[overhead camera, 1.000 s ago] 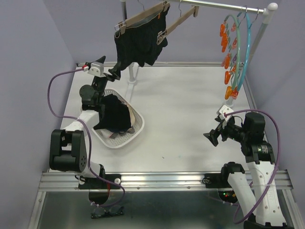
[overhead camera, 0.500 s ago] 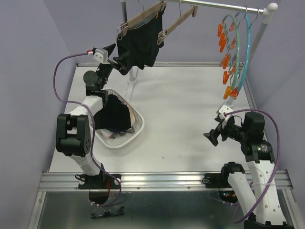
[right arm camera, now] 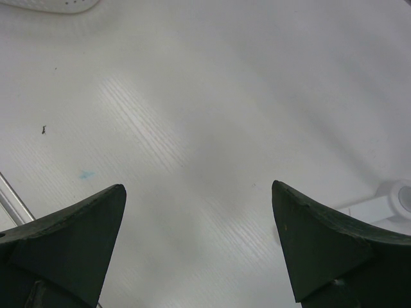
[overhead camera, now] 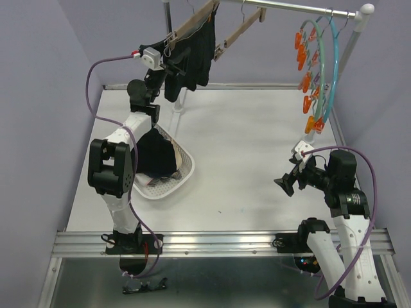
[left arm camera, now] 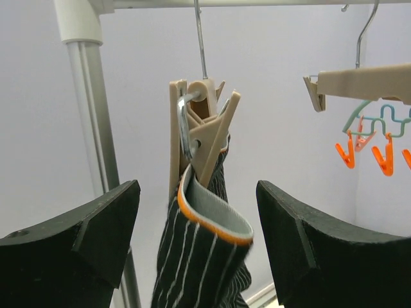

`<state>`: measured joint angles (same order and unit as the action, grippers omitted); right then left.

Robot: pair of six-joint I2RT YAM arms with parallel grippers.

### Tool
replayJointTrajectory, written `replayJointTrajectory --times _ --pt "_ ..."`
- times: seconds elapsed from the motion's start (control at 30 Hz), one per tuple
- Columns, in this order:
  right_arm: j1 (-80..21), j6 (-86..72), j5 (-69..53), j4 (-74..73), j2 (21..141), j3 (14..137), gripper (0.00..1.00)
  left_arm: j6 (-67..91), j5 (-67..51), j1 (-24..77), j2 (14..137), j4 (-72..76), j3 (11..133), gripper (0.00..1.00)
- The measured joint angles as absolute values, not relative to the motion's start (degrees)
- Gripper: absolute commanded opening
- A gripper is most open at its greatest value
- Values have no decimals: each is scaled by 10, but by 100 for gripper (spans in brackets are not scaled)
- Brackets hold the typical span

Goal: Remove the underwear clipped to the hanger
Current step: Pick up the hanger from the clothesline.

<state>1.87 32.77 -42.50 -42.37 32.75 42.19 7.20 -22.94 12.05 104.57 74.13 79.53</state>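
Two beige clip hangers hung from the rail (overhead camera: 295,8) at the back of the top view. The left hanger (overhead camera: 192,20) carried one dark pair of underwear (overhead camera: 196,51), and the right hanger (overhead camera: 241,30) hung just beside it. The left claw (overhead camera: 176,64) was raised to the garment's near edge. Farther right on the rail hung two ring hangers (overhead camera: 329,77) with several orange pegs (overhead camera: 302,58). One white basket (overhead camera: 190,157) sat on the worktop (overhead camera: 257,141) below the left arm. It held one large black garment (overhead camera: 154,154) and some smaller pieces (overhead camera: 157,185), too bunched to count. The right claw (overhead camera: 284,184) hovered low over the worktop, well apart from all cloth.

From the left wrist, both fingers (left arm camera: 90,237) stood spread on either side of the hanging cloth, pinching nothing. One clip (left arm camera: 205,125) gripped the grey, orange-edged waistband (left arm camera: 215,218), and thin pale stripes ran down the dark fabric. One rack post (left arm camera: 96,128) rose close on the left. The other hanger's end and a few pegs showed on the right.

From the right wrist, the two fingers (right arm camera: 70,237) were spread wide over the worktop. One dark speck (right arm camera: 43,130), one faint blue mark (right arm camera: 85,174) and a white rack foot (right arm camera: 385,204) were in sight.
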Motion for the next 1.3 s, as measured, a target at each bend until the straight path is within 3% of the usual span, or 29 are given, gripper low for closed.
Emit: replayJointTrajectory --times 0.6,1.3 --pt "19 328 -427 -424 336 422 100 31 -158 146 1099 739 894 83" --pt "19 328 -427 -424 339 422 100 50 -133 151 1117 739 902 62"
